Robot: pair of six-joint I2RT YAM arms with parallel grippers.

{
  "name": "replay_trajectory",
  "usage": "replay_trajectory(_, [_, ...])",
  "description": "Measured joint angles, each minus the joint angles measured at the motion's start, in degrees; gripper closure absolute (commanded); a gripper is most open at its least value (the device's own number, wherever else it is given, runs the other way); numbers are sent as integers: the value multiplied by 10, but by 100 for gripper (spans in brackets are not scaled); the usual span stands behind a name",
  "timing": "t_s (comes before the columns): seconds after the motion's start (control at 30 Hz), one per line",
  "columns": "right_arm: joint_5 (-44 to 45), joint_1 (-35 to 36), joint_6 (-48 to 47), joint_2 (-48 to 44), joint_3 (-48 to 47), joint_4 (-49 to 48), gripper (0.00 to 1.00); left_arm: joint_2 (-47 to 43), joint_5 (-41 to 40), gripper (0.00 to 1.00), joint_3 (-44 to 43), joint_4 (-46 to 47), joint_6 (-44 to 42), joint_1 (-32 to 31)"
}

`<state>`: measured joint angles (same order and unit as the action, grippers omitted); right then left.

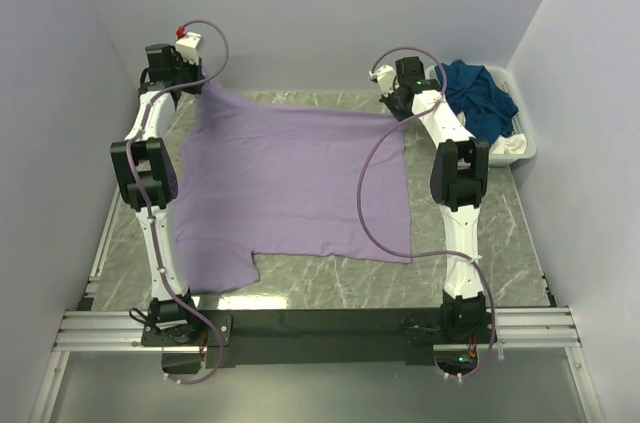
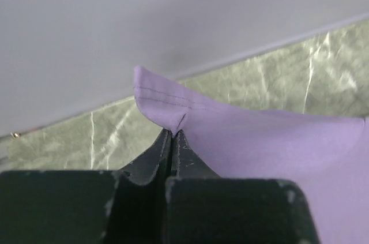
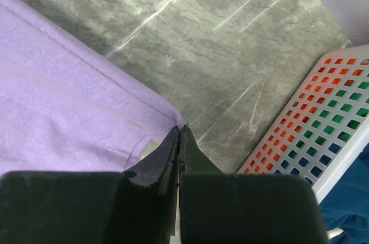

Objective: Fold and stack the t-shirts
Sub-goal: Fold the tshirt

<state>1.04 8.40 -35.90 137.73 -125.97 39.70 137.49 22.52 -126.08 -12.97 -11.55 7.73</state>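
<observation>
Grey marbled surface (image 1: 330, 288) lies between pale walls, and we see the purple shirt (image 1: 300, 188) spread flat over most of it, one sleeve reaching toward the near left edge. Farther back, our left arm (image 1: 140, 168) has its jaws pressed shut on the shirt's far left corner, with the stitched hem lifted clear of the surface. Our right arm (image 1: 460, 173) has its jaws closed tight on the far right corner, low by the surface. Beyond it, at the far right, a white basket (image 1: 525, 148) holds a dark blue shirt (image 1: 480, 93).
</observation>
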Motion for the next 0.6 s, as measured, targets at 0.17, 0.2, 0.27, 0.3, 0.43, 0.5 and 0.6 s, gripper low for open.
replay_trajectory(0.17, [-4,0,-3,-6,7,-1,100,-20,3,99,68,8,-19,4])
replay_trajectory(0.2, [-5,0,-4,-10,11,0,100,-27,4,99,83,10,-23,5])
replay_trajectory(0.27, [-9,0,-7,-26,28,0,100,-46,8,99,119,12,-28,8])
replay_trajectory(0.3, [-12,0,-8,-34,37,1,100,-55,9,99,133,12,-31,10])
replay_trajectory(0.43, [-23,0,-14,-61,53,4,100,-98,17,99,187,21,-47,16])
replay_trajectory(0.5, [-30,-1,-16,-70,54,7,100,-123,18,99,212,27,-54,18])
replay_trajectory(0.6, [-40,-1,-19,-76,59,11,100,-155,22,99,238,31,-64,20])
